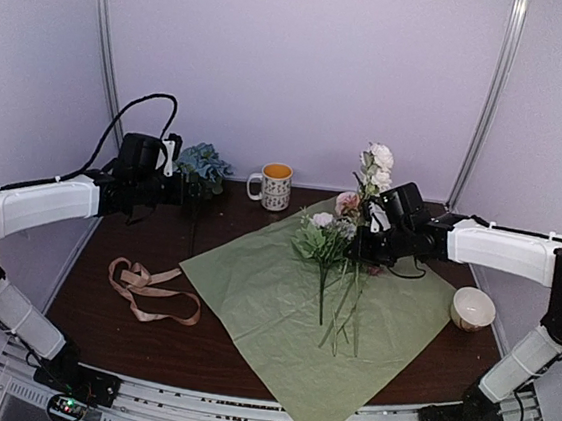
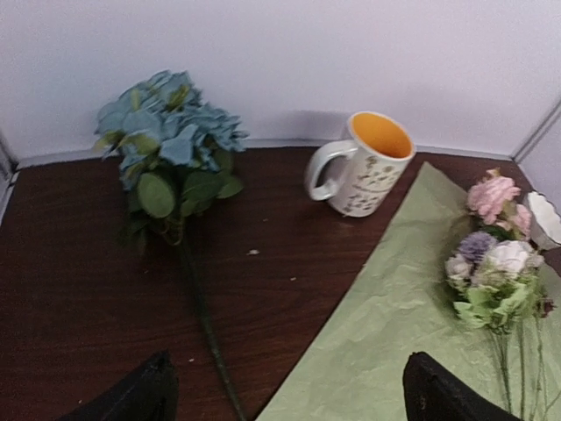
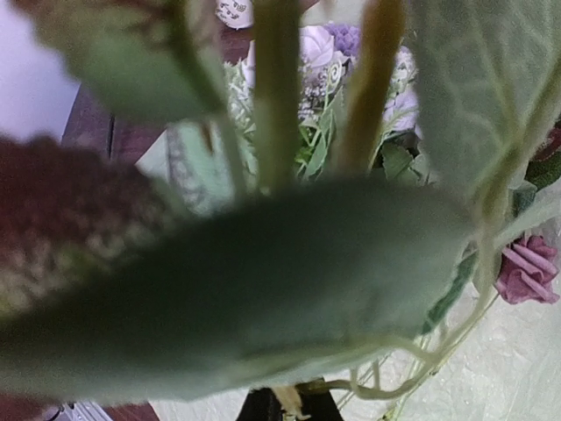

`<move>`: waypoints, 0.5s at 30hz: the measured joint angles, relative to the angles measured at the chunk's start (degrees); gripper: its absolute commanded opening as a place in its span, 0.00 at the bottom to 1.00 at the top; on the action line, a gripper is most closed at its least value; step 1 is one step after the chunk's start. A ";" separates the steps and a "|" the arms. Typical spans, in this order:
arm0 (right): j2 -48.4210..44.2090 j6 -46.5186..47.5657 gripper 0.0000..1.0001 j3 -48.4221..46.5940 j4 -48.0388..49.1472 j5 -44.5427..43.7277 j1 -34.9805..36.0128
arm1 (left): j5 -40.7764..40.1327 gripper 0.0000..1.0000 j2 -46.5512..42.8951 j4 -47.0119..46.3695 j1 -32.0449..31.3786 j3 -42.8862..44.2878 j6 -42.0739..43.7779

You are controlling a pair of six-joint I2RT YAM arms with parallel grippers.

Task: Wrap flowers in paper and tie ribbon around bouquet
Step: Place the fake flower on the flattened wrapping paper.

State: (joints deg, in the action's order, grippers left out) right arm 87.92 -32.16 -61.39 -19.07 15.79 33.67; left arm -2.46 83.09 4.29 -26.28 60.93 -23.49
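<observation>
The task looks barely begun. The paper (image 1: pixel 281 306) lies spread flat on the bench (image 1: pixel 127 340), with no fold in it. A small bunch (image 1: pixel 323 237) lies on its far part, stems pointing toward the near edge of the bench. The ribbon (image 1: pixel 147 292) lies loose on bare wood to the left of the sheet, untied. Only a green sheet is in view. The hydrangea (image 1: pixel 203 165) lies off the paper near the back wall. The left end effector (image 2: pixel 294 396) hangs over it released, its fingers (image 2: pixel 145 399) wide apart and grasping nothing. The right end effector (image 1: pixel 367 238) is clenched on the white roses (image 1: pixel 377 165), holding them upright over the sheet's far edge. Gathering every stem, rolling the paper and tying all appear left to do. The top view alone shows the ribbon and both arms. The left wrist view shows the hydrangea lying flat beside the mug (image 2: pixel 364 171), its stem running toward the camera, and a pink rose (image 2: pixel 493 195) in the bunch. The right wrist view is nearly filled by blurred leaves and stems, and its own fingers are hardly visible.
</observation>
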 measured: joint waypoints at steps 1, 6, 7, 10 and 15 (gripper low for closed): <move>1.03 -0.46 0.05 -0.20 0.66 0.00 -0.22 | -0.76 0.92 0.20 0.59 1.16 -0.57 -0.42; 7.02 -1.53 0.18 -3.08 2.10 -0.44 -0.66 | -4.13 0.85 2.84 2.93 6.49 -2.93 -2.12; 7.96 -1.57 0.26 -3.76 2.16 -0.74 -0.66 | -4.24 0.82 3.80 3.32 7.52 -3.08 -2.49; 10.05 -0.55 0.39 -5.20 1.88 -2.43 -0.66 | -3.72 0.77 7.28 3.50 10.14 -3.02 -3.32; 10.34 0.09 0.41 -5.53 -0.02 -5.51 -0.66 | -1.38 0.75 15.58 3.91 12.22 1.09 -4.33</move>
State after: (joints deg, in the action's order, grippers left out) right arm 98.26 -32.08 -66.92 -19.09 10.28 33.01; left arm -3.84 98.67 8.21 -14.06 62.02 -27.81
